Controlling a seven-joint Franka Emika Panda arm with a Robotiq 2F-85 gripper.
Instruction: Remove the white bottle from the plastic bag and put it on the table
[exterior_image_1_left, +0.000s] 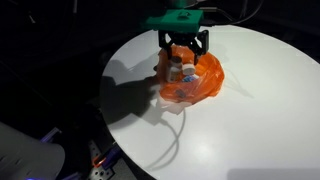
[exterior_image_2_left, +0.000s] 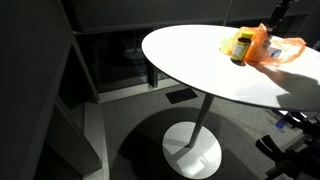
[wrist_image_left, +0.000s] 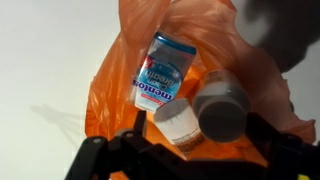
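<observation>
Wrist view: Mentos tub (wrist_image_left: 160, 75) at left, white bottle (wrist_image_left: 180, 125) centre, grey-lidded jar (wrist_image_left: 222, 108) right, all inside the orange plastic bag (wrist_image_left: 110, 90); gripper (wrist_image_left: 190, 160) jaws spread, white bottle between them; an exterior view alone shows a yellow-labelled bottle (exterior_image_2_left: 240, 47) at the bag's left edge on the table (exterior_image_2_left: 190, 60).

Exterior high over table (exterior_image_1_left: 260, 100), exterior low, farther, wrist straight down, all sharing bag (exterior_image_1_left: 207, 82) (exterior_image_2_left: 280, 50) (wrist_image_left: 105, 95)

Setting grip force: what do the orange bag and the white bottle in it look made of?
Orange bag: thin, glossy plastic film; it crinkles and light glows through. White bottle: likely rigid matte plastic, with a ribbed cap; only its top shows.
</observation>
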